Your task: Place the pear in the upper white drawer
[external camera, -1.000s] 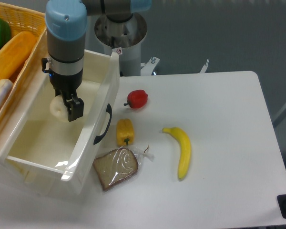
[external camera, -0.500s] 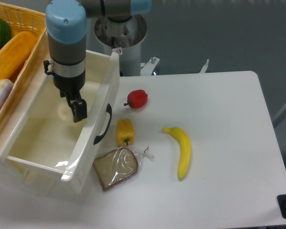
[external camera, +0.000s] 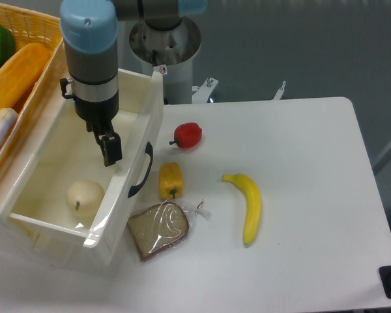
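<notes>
**Pear lying in the upper white drawer, gripper raised above it**

Nearest the camera, a slice of bread in a clear bag is seen on the white tabletop, just beside the front corner of the upper white drawer. The pear is found inside that drawer, resting on its floor near the front wall, with its stem dimple turned up. To the right, a banana lies well apart from the drawer. A yellow bell pepper is set just beside the drawer's black handle, and a red bell pepper lies farther back. The gripper hangs over the drawer's middle, apart from the pear and with nothing held; only one of the fingers is clearly shown, so how far they are parted cannot be told. At the far left, a woven yellow basket holding food is seen against the drawer.
</notes>
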`<state>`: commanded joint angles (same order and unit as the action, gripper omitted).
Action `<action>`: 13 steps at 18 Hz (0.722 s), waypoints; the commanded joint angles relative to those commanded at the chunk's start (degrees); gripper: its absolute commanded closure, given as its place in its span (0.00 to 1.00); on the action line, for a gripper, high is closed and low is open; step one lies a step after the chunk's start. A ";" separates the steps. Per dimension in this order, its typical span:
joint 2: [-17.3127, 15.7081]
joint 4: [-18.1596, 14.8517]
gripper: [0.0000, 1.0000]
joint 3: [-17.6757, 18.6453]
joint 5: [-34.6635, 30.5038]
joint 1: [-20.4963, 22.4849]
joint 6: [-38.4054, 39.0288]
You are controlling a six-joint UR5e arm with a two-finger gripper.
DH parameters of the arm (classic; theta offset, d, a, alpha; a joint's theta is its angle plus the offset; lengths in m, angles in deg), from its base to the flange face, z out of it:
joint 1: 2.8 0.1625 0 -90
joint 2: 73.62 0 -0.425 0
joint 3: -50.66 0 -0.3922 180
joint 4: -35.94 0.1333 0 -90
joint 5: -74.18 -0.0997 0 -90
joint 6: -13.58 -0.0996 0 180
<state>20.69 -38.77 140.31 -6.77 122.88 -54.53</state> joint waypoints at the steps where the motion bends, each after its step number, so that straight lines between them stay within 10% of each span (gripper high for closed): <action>1: -0.88 0.53 0.01 -0.44 0.26 1.23 1.48; 13: -3.00 3.61 0.00 0.52 -0.35 15.55 12.31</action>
<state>17.70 -35.16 140.83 -7.11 138.43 -42.23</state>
